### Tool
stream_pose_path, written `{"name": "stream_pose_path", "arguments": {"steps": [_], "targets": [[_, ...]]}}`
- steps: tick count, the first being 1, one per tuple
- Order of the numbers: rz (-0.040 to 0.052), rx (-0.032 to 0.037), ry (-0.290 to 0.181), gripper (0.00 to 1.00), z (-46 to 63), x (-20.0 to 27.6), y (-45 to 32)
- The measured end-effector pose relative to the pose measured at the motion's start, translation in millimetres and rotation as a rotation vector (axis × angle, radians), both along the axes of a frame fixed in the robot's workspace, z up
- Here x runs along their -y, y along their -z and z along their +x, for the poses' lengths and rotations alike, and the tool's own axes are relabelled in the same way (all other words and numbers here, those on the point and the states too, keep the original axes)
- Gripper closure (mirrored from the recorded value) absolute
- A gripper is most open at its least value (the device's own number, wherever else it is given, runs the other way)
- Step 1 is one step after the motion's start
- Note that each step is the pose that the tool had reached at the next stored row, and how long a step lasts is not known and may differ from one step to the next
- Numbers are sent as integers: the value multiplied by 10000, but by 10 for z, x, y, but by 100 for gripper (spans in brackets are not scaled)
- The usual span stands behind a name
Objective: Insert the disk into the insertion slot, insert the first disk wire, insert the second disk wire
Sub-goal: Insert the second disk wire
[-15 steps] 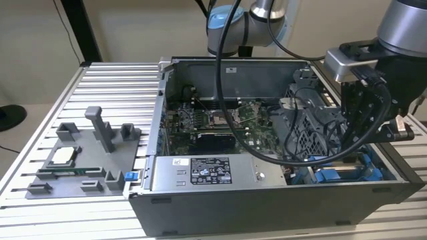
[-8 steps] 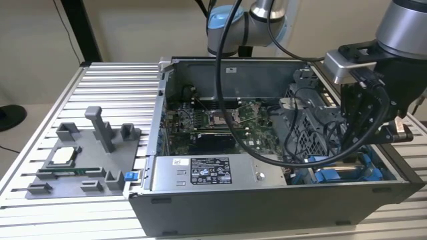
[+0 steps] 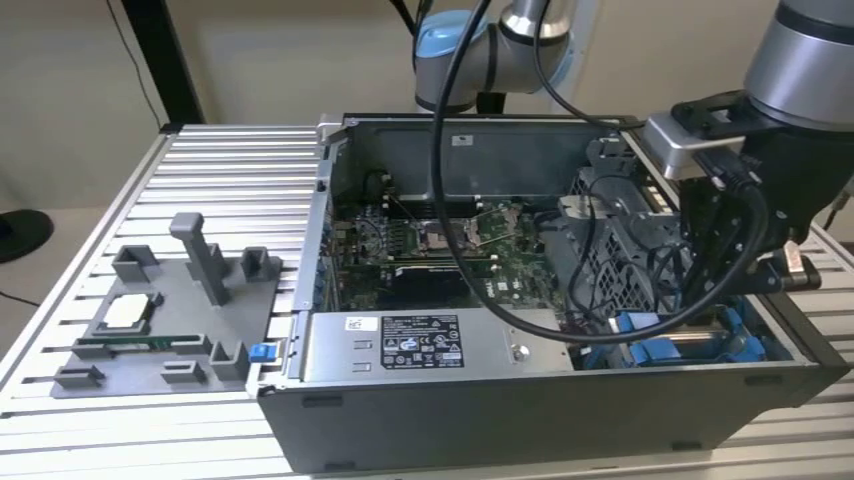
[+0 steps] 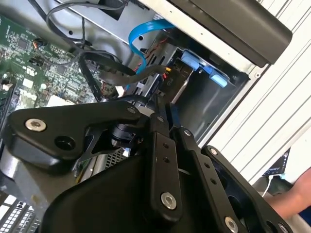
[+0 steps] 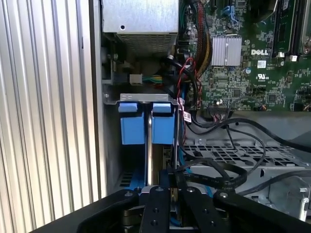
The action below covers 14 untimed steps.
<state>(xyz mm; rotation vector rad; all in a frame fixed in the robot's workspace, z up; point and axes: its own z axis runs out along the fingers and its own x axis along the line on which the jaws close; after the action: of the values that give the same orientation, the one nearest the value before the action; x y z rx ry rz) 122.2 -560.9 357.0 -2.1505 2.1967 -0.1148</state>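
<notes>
Fixture (image 3: pixel 160 320): grey plastic with upright posts, on the ribbed table (image 3: pixel 80 420) at the exterior view's left, well apart from the work.
Power supply (image 3: pixel 427 345): grey labelled box along the case's (image 3: pixel 534 425) near wall, middle of the exterior view.
Slot (image 3: pixel 694 345): at the case's corner on the exterior view's right, blue tabs showing; in the first wrist view two blue tabs (image 5: pixel 146 121) stand side by side at the bay's end.
Disk (image 4: pixel 182 85): seems seated in the slot, a silver edge beside a blue bracket; hard to confirm.
Gripper (image 5: pixel 174 182): low over the slot, fingers drawn near together on a black wire (image 5: pixel 214 177), likely to steer its plug toward the disk.
</notes>
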Motion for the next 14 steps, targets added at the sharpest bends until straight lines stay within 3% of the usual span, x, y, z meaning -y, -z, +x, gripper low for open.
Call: {"name": "stream_pose_path", "arguments": {"steps": [14], "targets": [[0,59,0,100,0,0,75]]}}
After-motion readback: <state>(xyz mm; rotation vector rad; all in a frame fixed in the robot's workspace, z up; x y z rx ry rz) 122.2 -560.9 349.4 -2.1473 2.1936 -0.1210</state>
